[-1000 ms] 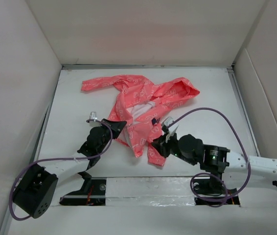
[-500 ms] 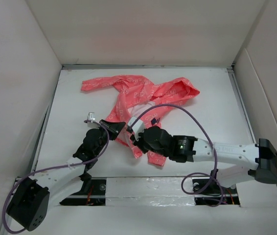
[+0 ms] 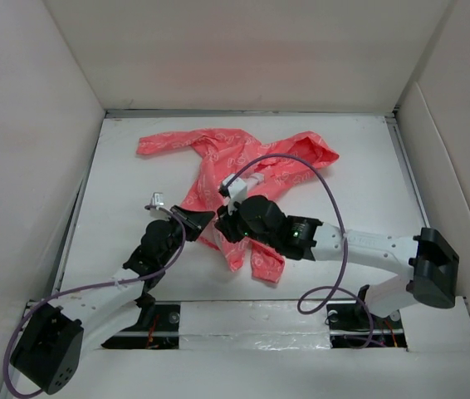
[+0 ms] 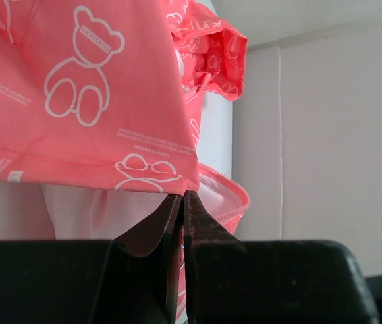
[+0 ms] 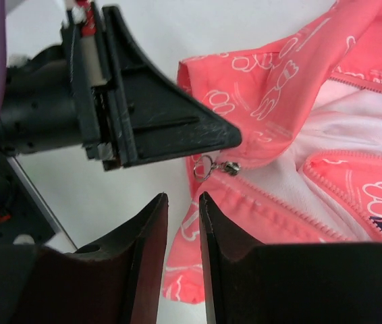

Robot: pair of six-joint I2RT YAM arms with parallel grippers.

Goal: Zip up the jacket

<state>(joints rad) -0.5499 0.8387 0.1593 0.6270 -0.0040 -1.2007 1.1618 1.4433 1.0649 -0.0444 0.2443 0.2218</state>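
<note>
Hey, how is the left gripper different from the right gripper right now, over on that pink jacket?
The left gripper is shut, pinching the jacket at its front edge; the right gripper has its fingers slightly apart and holds nothing. The left gripper touches fabric, while the right gripper hangs just short of the zipper pull. Both point at the same stretch of zipper edge.

My white tabletop [image 3: 368, 183], boxed by pale walls [image 3: 252, 50] at nine, twelve and three o'clock; a silvery taped strip [image 3: 252, 320] runs along six.
</note>
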